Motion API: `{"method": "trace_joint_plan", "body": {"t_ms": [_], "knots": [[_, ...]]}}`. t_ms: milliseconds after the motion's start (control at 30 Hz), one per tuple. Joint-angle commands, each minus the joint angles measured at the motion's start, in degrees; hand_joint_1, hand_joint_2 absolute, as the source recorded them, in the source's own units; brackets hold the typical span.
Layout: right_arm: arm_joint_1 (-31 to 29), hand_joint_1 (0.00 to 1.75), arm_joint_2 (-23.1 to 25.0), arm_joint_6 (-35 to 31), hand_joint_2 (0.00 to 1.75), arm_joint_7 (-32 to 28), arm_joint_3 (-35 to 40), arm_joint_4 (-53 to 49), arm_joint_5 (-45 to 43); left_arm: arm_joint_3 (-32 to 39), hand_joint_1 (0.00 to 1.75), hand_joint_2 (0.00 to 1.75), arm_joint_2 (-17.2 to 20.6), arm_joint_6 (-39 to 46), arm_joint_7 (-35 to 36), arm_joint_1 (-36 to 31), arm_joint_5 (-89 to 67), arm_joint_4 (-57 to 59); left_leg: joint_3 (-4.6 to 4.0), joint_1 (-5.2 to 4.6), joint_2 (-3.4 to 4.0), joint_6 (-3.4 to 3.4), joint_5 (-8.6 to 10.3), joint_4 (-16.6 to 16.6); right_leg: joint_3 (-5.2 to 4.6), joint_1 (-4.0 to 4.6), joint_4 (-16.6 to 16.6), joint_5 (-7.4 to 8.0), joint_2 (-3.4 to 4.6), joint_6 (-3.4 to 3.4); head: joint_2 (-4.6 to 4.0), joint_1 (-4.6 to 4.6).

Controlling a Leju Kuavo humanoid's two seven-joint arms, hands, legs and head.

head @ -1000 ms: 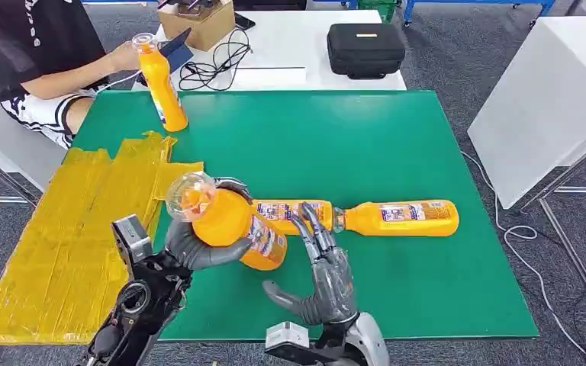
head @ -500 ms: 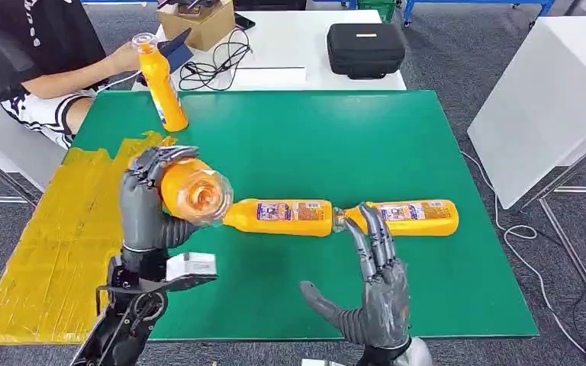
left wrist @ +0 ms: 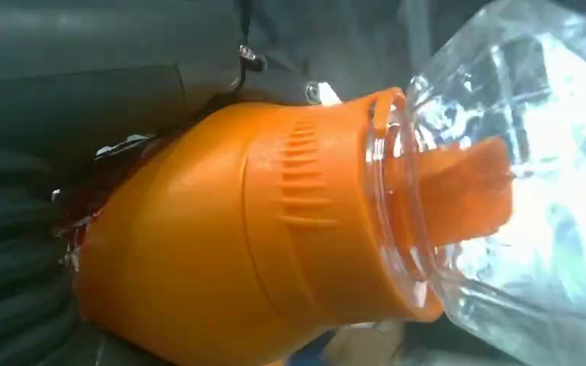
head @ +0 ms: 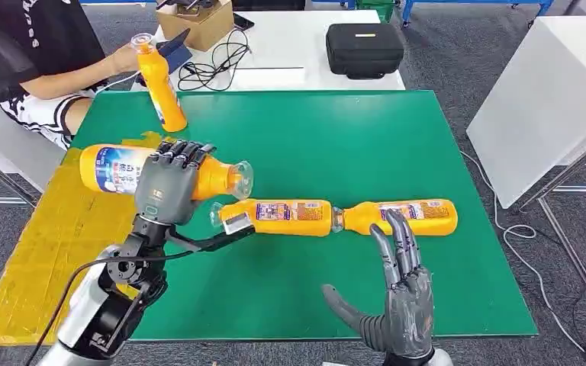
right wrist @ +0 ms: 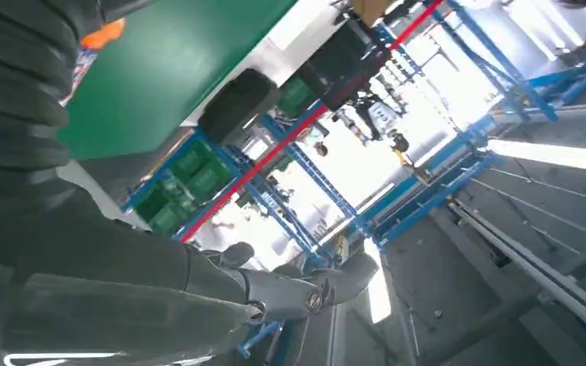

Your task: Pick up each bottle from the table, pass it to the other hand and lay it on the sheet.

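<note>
Four orange bottles are before you. Your left hand [head: 169, 183] grips one bottle [head: 114, 168] around its upper body, fingers [head: 183, 152] curled over the top of it, so the labelled base sticks out toward the yellow sheet [head: 53, 252] and the clear cap [head: 240, 177] points out over the green table [head: 351, 137]; it is held level, above the sheet's edge. Your left wrist view shows the orange shoulder and clear cap [left wrist: 519, 175] just past the palm. Two bottles lie end to end on the table, the nearer one [head: 282, 216] beside your left wrist, the farther one [head: 408, 216] just beyond your right hand [head: 397, 305], whose fingers [head: 397, 240] stand spread and hold nothing. The fourth bottle [head: 160, 84] stands upright at the far corner
</note>
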Motion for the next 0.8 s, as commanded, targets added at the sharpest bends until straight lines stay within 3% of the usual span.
{"method": "trace_joint_plan", "body": {"t_ms": [33,200,467,500,700,800], "knots": [[2.38,0.00,-2.08,0.57,1.75,3.46,-7.00,-3.57,3.82,1.45,1.75,1.75,2.25,-8.41,2.08,-4.27,-0.23,13.69,0.13,-0.04,-0.12,-0.01,-0.02,-0.06,0.17,-0.05,-0.05,-0.06,-0.16,0.07,0.00,0.00],[3.59,0.00,-2.96,-0.82,1.75,4.17,-8.58,-4.17,4.00,3.04,1.75,1.75,2.47,-13.25,4.10,-5.55,-0.23,17.40,0.06,0.00,-0.11,-0.01,-0.03,-0.03,0.13,-0.01,-0.06,-0.05,-0.17,0.07,0.00,0.00],[3.97,0.00,-2.72,-0.76,1.75,4.17,-8.94,-4.24,3.85,2.27,1.75,1.75,3.36,-12.18,6.53,-7.14,-0.23,20.76,0.10,-0.02,-0.11,-0.03,-0.04,-0.02,0.15,-0.03,-0.03,-0.08,-0.19,0.08,0.00,-0.02],[4.17,0.00,-2.21,0.11,1.75,4.77,-9.13,-4.21,4.77,-0.59,1.75,1.75,4.79,-13.62,11.96,-7.81,-0.23,21.06,0.10,0.00,-0.06,-0.03,-0.05,-0.02,0.14,0.00,-0.04,-0.06,-0.14,0.07,0.00,0.00],[5.86,0.00,-0.07,2.20,1.75,6.37,-9.45,-5.16,7.33,4.66,1.75,1.75,3.43,-12.82,15.86,-10.42,-0.23,28.93,0.08,-0.01,-0.09,-0.03,-0.04,-0.02,0.12,-0.01,-0.02,-0.07,-0.16,0.06,0.00,0.00],[5.80,0.00,-0.02,2.32,1.75,6.31,-9.97,-4.54,6.74,6.92,1.75,1.75,3.02,-11.44,14.39,-11.05,-0.23,31.93,0.08,-0.01,-0.07,-0.03,-0.02,-0.04,0.12,-0.01,-0.03,-0.05,-0.13,0.06,0.00,-0.02]]}}
